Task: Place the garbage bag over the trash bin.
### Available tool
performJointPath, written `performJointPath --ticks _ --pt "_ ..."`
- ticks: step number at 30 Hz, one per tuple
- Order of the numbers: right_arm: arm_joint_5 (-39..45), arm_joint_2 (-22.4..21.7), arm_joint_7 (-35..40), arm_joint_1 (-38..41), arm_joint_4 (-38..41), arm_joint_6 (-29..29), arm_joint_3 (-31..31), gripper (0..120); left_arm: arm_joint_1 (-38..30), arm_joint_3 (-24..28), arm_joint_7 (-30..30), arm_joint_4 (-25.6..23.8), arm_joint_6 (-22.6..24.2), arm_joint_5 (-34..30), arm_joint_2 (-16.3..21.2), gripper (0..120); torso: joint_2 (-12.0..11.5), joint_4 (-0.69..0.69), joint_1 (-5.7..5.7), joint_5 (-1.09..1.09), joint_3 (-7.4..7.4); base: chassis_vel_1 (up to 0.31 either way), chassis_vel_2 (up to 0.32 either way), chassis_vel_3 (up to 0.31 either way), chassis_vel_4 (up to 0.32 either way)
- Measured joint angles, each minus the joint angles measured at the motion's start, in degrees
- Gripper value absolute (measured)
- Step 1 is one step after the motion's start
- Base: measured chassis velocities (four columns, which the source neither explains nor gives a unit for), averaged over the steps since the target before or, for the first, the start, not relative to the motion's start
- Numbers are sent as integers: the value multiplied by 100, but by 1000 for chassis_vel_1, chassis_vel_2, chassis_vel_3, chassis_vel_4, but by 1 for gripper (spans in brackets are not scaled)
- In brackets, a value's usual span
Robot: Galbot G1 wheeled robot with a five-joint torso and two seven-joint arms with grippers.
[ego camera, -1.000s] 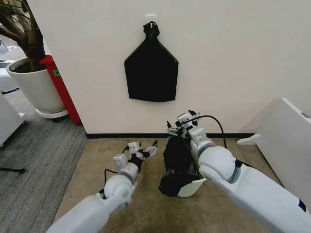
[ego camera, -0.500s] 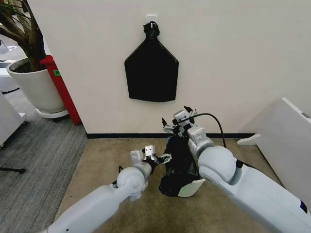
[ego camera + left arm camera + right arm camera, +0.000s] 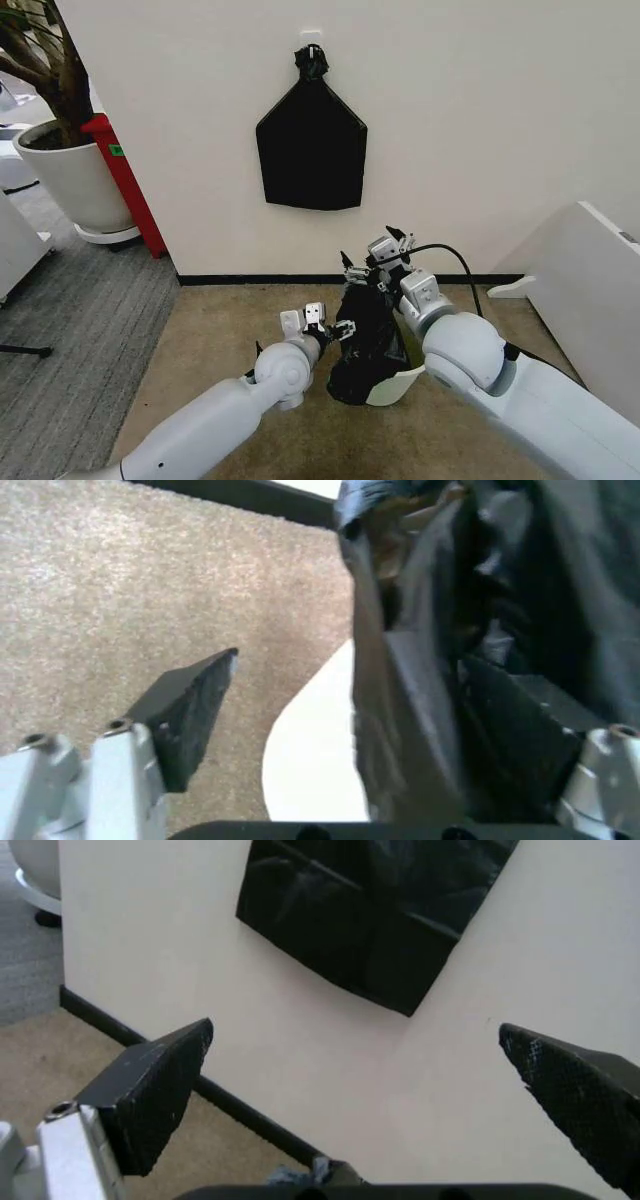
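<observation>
Left gripper (image 3: 333, 325) sits low over the tan carpet (image 3: 210, 340), at the left flank of the garbage bag (image 3: 368, 335), fingers spread. In the left wrist view one dark finger (image 3: 190, 712) hangs free over the carpet while the other finger lies against the bag's folds (image 3: 430, 705); the black film passes between the two, not pinched. Trash bin (image 3: 395, 385) stands on the carpet between the two arms, cream-white, only its near lower wall and a stretch of rim showing; its pale curve also appears in the left wrist view (image 3: 310, 765). The garbage bag stands rumpled and glossy over the bin, draped down the left outer side almost to the floor, its upper part bunched into a tall peak. Right gripper (image 3: 375, 262) is up at that peak, fingers spread wide; in the right wrist view both fingers (image 3: 155, 1091) frame bare wall, with only a scrap of bag at the edge below them (image 3: 320, 1170). Behind, a black baseboard (image 3: 250, 279) runs along the cream wall (image 3: 480, 130). On the wall hangs a flat black bag bundle (image 3: 310, 150), knotted at its top. Far left stands a white planter pot (image 3: 75, 180) with a tree trunk, a red panel (image 3: 125, 180) beside it.
</observation>
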Motion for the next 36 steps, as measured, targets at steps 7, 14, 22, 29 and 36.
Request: performJointPath --ticks 7,14,22,29,36 --pt "-199 -15 -158 -260 -3 169 61 100 -313 16 -101 326 136 -75 -295 60 0 -2 0 -1 0 0 0 0 0" --pt "-290 27 -385 -462 71 250 156 100 -456 143 -139 553 340 -142 -536 46 0 -2 0 0 0 0 0 0 0" --pt "-287 -6 -531 -476 114 333 225 100 -412 238 -194 620 474 -96 -566 62 1 0 0 0 -2 0 0 0 0" --pt "-359 1 -678 -660 170 410 291 100 -419 241 -244 716 704 -164 -548 62 1 0 0 0 -1 0 0 0 0" --pt "-396 -19 -753 -722 180 460 311 100 -516 214 -558 651 1102 -567 -655 65 1 0 0 0 0 0 0 0 0"
